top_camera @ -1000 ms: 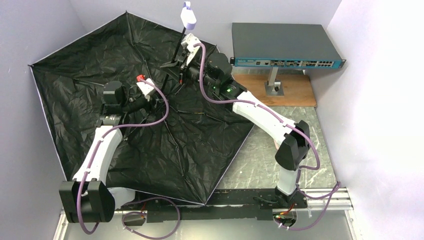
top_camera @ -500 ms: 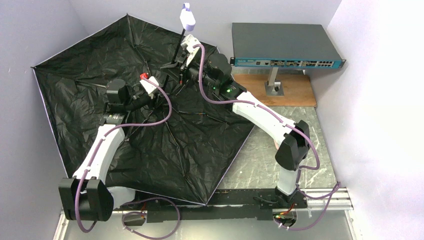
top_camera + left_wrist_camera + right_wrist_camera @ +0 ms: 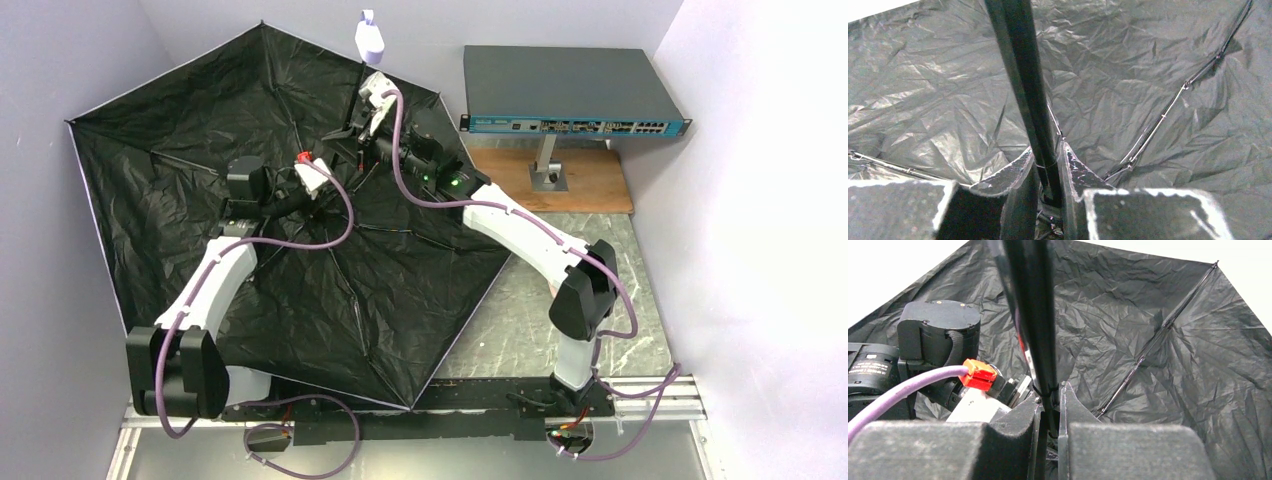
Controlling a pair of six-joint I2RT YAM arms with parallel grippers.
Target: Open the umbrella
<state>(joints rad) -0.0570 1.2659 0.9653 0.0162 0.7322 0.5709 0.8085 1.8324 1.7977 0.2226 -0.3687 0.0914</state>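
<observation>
Umbrella [image 3: 190, 180] handle [image 3: 369, 40] only from above

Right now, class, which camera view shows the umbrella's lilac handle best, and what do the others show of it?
The top external view: the handle shows whole, clear against the back wall. Both wrist views show only the shaft and the black lining; the handle lies outside their frames.

Top cam overhead, facing down; both wrist cams v. close, share umbrella shaft [image 3: 1020, 75].
</observation>
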